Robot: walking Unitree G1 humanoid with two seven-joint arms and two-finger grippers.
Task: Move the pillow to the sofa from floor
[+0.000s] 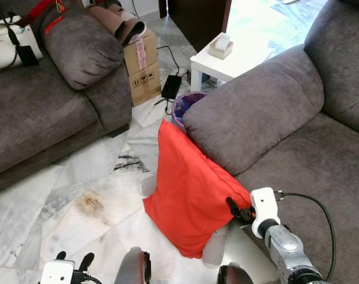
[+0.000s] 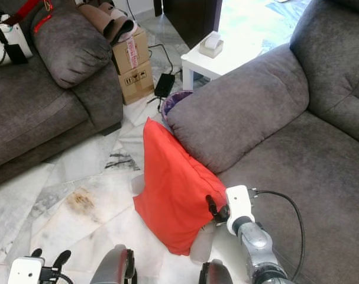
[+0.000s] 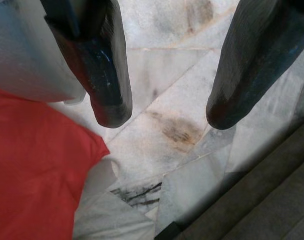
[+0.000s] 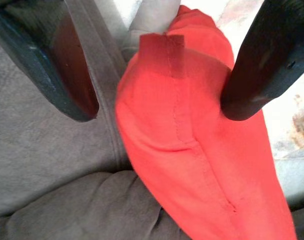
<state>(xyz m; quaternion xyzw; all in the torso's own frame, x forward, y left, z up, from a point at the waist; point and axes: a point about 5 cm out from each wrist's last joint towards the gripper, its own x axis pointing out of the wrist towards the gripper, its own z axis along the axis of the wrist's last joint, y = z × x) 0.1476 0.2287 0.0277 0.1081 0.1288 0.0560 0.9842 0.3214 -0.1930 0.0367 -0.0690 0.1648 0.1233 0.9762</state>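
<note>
Straddling the red pillow's [image 4: 202, 150] seamed edge against the sofa [image 1: 268, 106], right gripper's [image 4: 159, 112] parted jaws.

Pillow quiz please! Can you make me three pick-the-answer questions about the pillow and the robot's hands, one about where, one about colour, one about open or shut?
1. Where is the pillow?
A. Flat on the sofa seat
B. On the floor, leaning on the sofa
C. On the white table

2. What colour is the pillow?
A. Red
B. Blue
C. Green

3. How is the right gripper?
A. Shut on the pillow
B. Shut on nothing
C. Open, a finger on each side of the pillow's edge

Answers: 1 B, its bottom sits on the marble floor against the sofa front. 2 A, red in every view. 3 C, the right wrist view shows its fingers spread.
</note>
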